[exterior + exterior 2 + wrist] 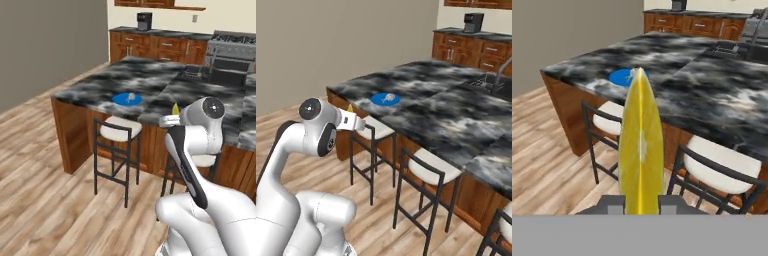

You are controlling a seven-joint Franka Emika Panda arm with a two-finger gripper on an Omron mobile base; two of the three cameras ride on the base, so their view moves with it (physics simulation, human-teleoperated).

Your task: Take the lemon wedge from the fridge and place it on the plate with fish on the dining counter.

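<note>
A: Where is the bright-yellow lemon wedge (641, 145)?

B: Clamped between the jaws of the gripper (641, 202), held in the air short of the black-and-grey marbled tabletop (150, 80) of the dining island, above the white-cushioned stools (120, 131) on its near side.

A: How far along, then?

B: I judge the fetching done. The small round bright-blue plate with the fish (127, 99) sits near the tabletop's near edge, well apart from the wedge. Reaching over and releasing remain.

We see open air above the dining counter (150, 80) around the plate with fish (127, 99), while two stools (426, 172) stand against its near edge.
</note>
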